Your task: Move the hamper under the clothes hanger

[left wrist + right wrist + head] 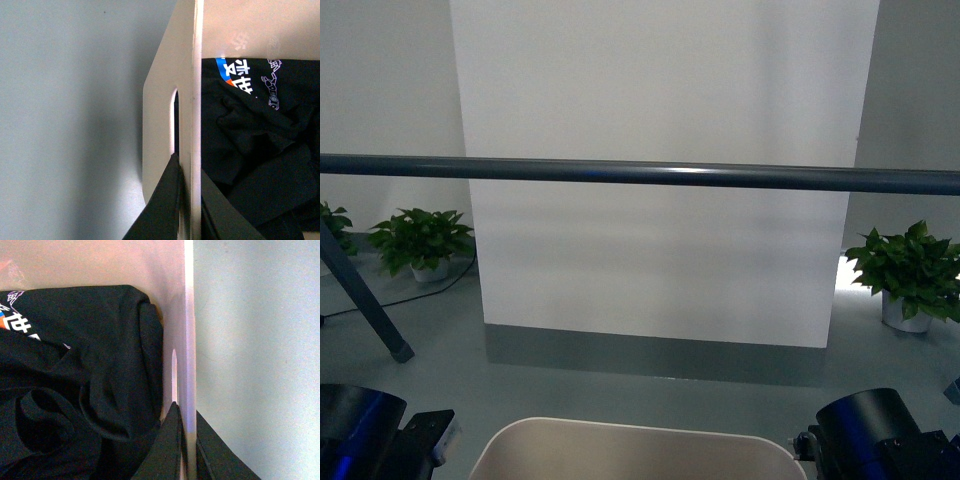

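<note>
At bottom centre of front view, hamper (pixel 630 442) rim showed; clothes hanger (pixel 640 174) bar crossed higher up. Left wrist view: left gripper (pixel 189 165) clenched on hamper wall by slot handle, black clothes (pixel 260 150) inside. Right wrist view: right gripper (pixel 186 407) clamped hamper wall.

Front view: your left arm (pixel 358 425) is showing as a fat, dark cylinder housing that is catching a deep blue sheen. A black, square-edged bracket (pixel 420 432) is sitting on the housing's inner side, with a small pale patch at the bracket's outer edge. Your right arm (pixel 875 425) is showing as a matching rounded black cylinder, glossy along its top, with blocky black parts clustering beside it.

Wrist views: your left gripper (pixel 188 165) and right gripper (pixel 186 407) are each showing two matte charcoal fingers (pixel 160 210). These are flat-faced wedges, narrowing from a broad base to thin tips.
</note>
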Controlling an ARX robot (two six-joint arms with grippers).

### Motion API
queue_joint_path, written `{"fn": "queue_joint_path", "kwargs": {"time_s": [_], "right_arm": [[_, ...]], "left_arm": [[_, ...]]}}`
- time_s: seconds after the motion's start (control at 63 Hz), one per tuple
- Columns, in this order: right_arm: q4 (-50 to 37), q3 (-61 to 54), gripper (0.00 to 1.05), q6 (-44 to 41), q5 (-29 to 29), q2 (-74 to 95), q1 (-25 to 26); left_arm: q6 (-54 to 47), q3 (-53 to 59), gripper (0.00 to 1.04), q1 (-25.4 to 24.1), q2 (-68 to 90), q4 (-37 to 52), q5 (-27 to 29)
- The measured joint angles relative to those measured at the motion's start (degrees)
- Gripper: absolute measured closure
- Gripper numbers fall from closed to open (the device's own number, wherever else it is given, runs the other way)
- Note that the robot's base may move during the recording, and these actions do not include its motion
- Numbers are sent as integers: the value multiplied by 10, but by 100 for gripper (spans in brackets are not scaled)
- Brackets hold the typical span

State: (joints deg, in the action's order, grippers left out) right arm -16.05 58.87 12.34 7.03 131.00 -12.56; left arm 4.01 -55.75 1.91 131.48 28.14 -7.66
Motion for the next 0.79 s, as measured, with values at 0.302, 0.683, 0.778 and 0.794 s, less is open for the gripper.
{"fn": "queue_joint_path", "kwargs": {"time_s": [0.302,0.683,0.778,0.794], "right_arm": [[-6,3,102,11,-11,31,-9],[-13,3,102,10,-9,36,-4],[-13,3,102,10,-9,40,-4],[-13,3,102,10,-9,40,-4]], "left_arm": [[5,-17,101,-30,34,-12,-15],[20,-21,101,-30,50,-18,-34],[24,-21,101,-31,52,-19,-36],[24,-21,101,-32,52,-19,-38]]}}
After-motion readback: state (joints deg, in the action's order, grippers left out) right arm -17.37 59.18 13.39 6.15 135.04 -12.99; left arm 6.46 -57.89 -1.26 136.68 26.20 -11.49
